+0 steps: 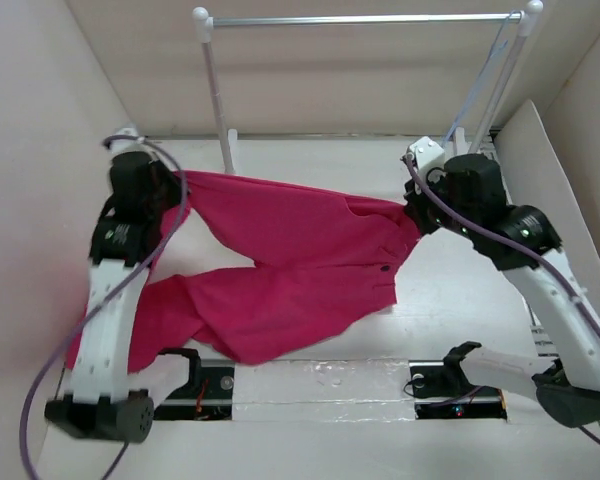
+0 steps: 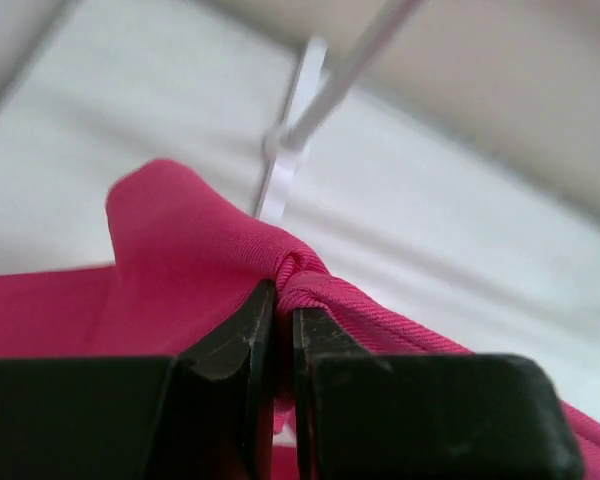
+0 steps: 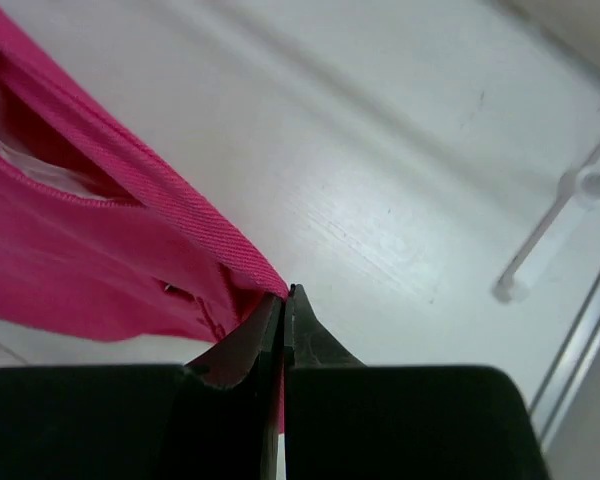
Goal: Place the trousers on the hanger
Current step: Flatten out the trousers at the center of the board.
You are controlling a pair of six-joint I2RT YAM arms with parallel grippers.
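Observation:
The magenta-pink trousers (image 1: 290, 270) hang stretched between my two grippers above the white table. The waist end is at the right and the legs droop toward the near left. My left gripper (image 1: 175, 187) is shut on a bunched fold of the cloth, and the left wrist view shows the fold (image 2: 190, 260) pinched between the jaws (image 2: 285, 292). My right gripper (image 1: 412, 215) is shut on the waistband edge, which the right wrist view shows (image 3: 90, 250) at the jaw tips (image 3: 285, 296). The thin pale hanger (image 1: 477, 82) hangs from the right end of the rail, behind my right arm.
A rack with white posts and a silver rail (image 1: 360, 19) stands at the back. Its left post (image 1: 220, 100) is behind the trousers, and its right post (image 1: 507, 82) is by the hanger. Beige walls close in both sides. A transparent strip (image 1: 320, 385) lies between the arm bases.

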